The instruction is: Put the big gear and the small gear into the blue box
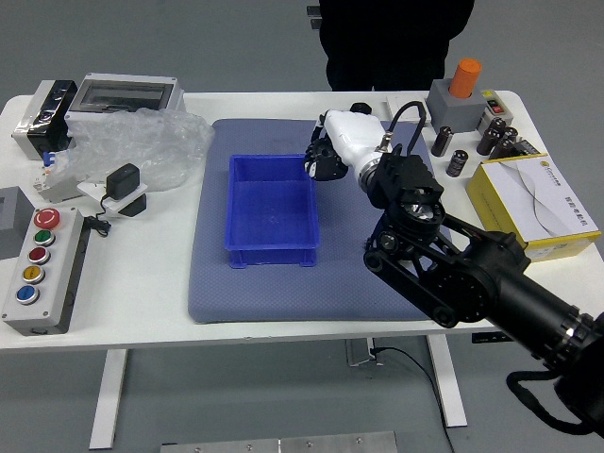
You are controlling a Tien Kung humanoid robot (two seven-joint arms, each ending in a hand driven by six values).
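My right hand [317, 149] reaches in from the right, above the right rear corner of the blue box [272, 256]. Its dark fingers are closed around a black piece, apparently the big gear [328, 169], partly covered by the fingers. The blue box stands upright on the blue-grey mat, and its visible inside is bare. No small gear shows; the right forearm covers the mat where it lay. My left hand is out of view.
A button box [45, 274], plastic bag [142, 146] and black-and-white plug stand left. A yellow-white carton [533, 203], dark cylinders and a grey block with an orange knob [465, 77] stand right. A person in black is at the far side, hands unseen.
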